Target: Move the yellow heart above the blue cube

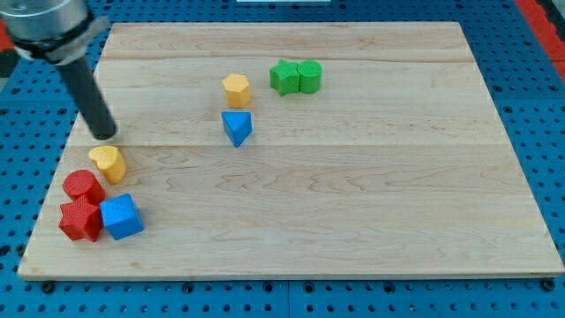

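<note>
The yellow heart [109,162] lies near the board's left edge, just above and left of the blue cube [121,216]. My tip [105,135] stands just above the yellow heart, a small gap apart. The dark rod runs up to the view's top left corner. A red cylinder [82,186] sits below and left of the heart, touching or nearly touching it. A red star-like block [79,219] sits against the blue cube's left side.
A yellow hexagon [237,89] and a blue triangle [237,126] sit near the board's upper middle. A green star [284,78] and a green cylinder [309,77] sit side by side further right. The wooden board [371,194] has its left edge close to the cluster.
</note>
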Motion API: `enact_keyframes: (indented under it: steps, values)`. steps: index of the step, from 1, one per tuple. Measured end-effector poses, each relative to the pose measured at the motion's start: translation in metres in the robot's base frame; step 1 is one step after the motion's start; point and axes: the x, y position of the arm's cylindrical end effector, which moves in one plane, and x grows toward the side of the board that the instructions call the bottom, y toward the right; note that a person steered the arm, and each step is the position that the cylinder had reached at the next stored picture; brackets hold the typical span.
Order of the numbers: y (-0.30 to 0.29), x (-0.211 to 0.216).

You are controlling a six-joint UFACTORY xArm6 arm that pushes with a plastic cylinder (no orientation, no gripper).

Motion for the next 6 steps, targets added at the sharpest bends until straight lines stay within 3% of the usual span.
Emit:
enact_keyframes:
  steps: [1, 3, 6]
  values:
    - [-0.039, 0.014]
    - [0.033, 0.047]
    - [0.068, 0.010]
